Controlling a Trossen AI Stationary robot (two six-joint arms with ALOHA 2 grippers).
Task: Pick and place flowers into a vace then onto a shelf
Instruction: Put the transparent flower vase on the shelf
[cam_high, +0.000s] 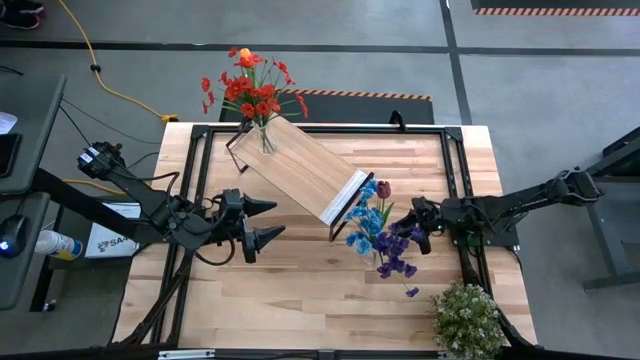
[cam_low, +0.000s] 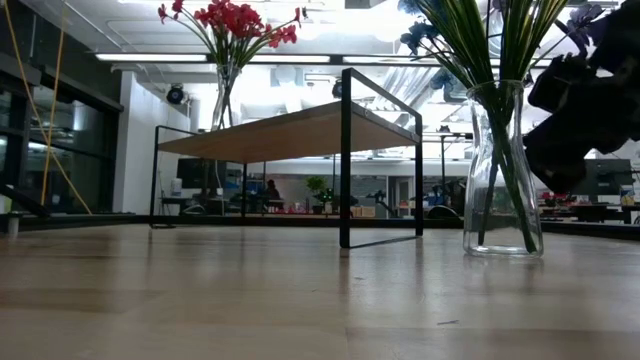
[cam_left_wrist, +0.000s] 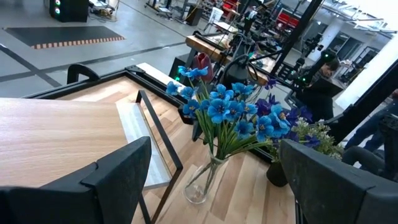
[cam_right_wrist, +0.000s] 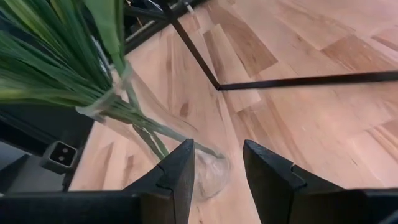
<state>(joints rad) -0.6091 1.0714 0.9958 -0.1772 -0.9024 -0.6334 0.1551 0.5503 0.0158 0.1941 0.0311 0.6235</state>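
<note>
Counter (cam_high: 300, 290) boards carry the shelf (cam_high: 300, 168) slantwise at the middle, a red-flower vase (cam_high: 265, 138) already on its far left end. Just right of the shelf stands the second vase (cam_low: 503, 180), blue and purple flowers (cam_high: 378, 228) inside. Right pincer (cam_right_wrist: 217, 165), narrowly parted, is beside its base, likely to lift it; left pincer (cam_high: 268, 220) waits wide, well left.

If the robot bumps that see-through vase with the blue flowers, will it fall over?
Probably yes. The clear glass vase is tall with a narrow neck, and the blue and purple flowers spread wide above it, so it looks top-heavy. Glass likely slips and breaks too. The slightly open right pincer sits by its base.
</note>
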